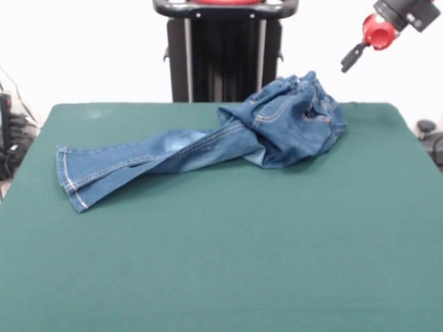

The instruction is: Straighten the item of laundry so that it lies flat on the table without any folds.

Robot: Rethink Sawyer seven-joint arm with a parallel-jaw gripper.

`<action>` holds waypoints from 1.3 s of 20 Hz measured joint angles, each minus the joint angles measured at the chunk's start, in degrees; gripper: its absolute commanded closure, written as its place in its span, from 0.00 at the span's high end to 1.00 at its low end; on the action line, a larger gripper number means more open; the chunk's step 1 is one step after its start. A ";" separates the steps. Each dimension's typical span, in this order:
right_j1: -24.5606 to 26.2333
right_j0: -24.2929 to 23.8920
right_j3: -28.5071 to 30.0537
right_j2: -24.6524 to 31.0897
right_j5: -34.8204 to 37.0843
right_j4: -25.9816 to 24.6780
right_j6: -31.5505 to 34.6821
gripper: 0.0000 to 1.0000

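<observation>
One pair of small blue jeans (228,142) is all that's sitting on the green table (221,263), and it's nowhere near flat. The legs run out toward the left side of the front view, lying pretty much on top of each other, so you get one long strip of denim with the two hems stacked at the left end. Orange-tan stitching shows along the seam and around those hems, plus some faded lighter patches partway down the leg.

The waist end is the messy part. It's bunched into a rumpled mound toward the far right area of the table, close to the far edge, with the top of the pile puckered and sticking up. You can make out a pocket outline with the tan stitching on the side of that heap, and a bit of paler fabric peeks out from under the bottom of it where the denim is folded over itself.

The gripper (354,58) is up in the top right corner, hanging in the air above and to the right of the bunched waist, well clear of the cloth and touching nothing. It has a red piece with a dark tip pointing down-left. It's spread open, though honestly that's hard to tell from this angle.

Most of the tabletop nearer the camera is just bare green felt.
</observation>
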 measured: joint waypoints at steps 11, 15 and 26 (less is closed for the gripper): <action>-15.75 -14.72 0.02 -4.00 1.13 -17.42 -0.02 1.00; -19.22 -21.11 -0.50 -4.11 0.52 -22.81 -0.04 1.00; -30.29 -59.92 -1.37 17.30 -19.56 -46.56 -16.49 1.00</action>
